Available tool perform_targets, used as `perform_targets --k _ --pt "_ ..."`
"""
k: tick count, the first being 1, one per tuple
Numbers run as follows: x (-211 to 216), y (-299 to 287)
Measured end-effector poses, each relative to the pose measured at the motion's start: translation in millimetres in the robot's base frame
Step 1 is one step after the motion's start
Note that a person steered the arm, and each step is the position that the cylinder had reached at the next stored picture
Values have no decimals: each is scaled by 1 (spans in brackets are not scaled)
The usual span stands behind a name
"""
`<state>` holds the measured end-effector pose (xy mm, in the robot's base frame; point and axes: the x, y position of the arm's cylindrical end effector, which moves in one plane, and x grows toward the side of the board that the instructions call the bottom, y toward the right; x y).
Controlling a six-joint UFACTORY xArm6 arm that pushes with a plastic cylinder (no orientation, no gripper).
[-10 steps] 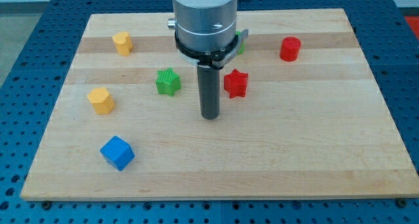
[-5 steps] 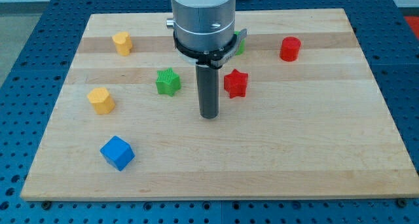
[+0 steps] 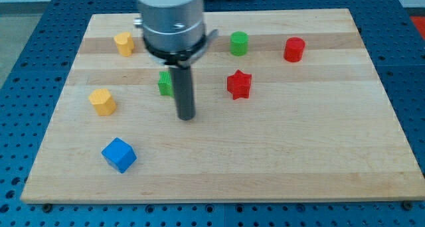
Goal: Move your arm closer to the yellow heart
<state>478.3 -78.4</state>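
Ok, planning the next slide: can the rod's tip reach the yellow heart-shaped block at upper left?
Probably yes. My tip sits lower right of the yellow heart-shaped block; only the green star block lies near the straight line, so skirt it.

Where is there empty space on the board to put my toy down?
The view's right and bottom are bare: everything below the red star and right of the blue cube. It is crowded near my tip, beside the green star.
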Motion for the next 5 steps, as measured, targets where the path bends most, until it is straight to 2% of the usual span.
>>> perform_targets --k 1,3,5 --pt "24 -33" --pt "28 -184" --pt "-91 -209"
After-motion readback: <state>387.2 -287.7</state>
